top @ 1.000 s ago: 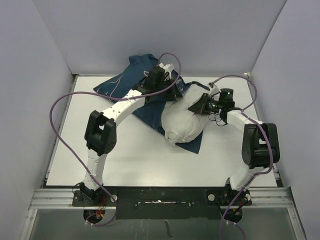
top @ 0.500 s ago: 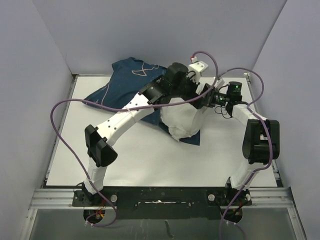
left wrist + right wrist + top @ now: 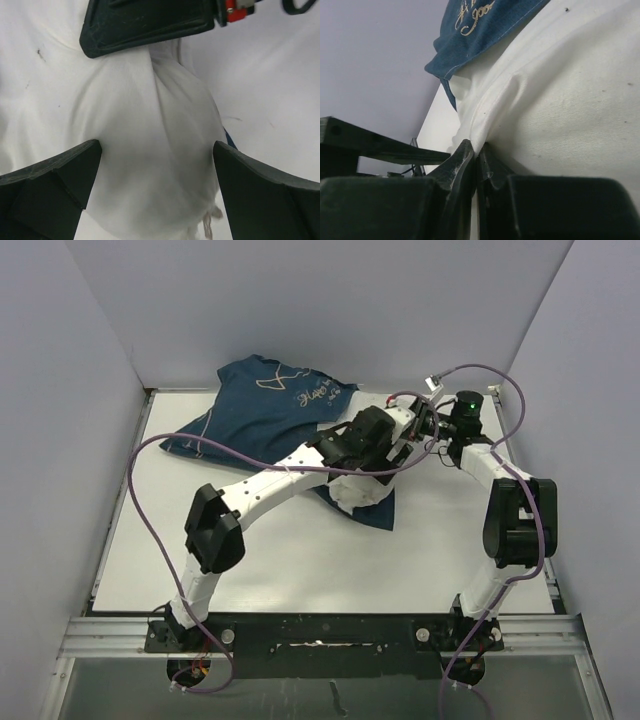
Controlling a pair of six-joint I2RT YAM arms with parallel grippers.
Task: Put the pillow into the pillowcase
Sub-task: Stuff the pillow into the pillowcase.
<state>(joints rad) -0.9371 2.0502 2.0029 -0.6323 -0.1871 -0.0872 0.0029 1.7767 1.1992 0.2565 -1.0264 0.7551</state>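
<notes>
The white pillow (image 3: 352,492) lies at mid-right of the table, largely under my left arm. Its gathered end (image 3: 160,125) bulges between the wide-open fingers (image 3: 50,185) of my left gripper (image 3: 157,165), which straddles it without closing. My right gripper (image 3: 477,150) is shut on a pinched fold of the pillow (image 3: 560,90) near that end. In the top view both grippers meet at the pillow's back-right end, left gripper (image 3: 403,432) and right gripper (image 3: 428,428). The navy pillowcase (image 3: 270,405) with cream script lies spread at the back left, and one corner (image 3: 378,512) reaches under the pillow.
Grey walls close in the table (image 3: 300,550) at the back and on both sides. Purple cables (image 3: 140,500) loop off both arms. The right gripper's black body (image 3: 150,22) crosses the top of the left wrist view.
My left gripper let go of the pillowcase, swung toward the front over the pillow and opened. The pillowcase dropped flat at the back. The right gripper lifted a fold of the pillow.
</notes>
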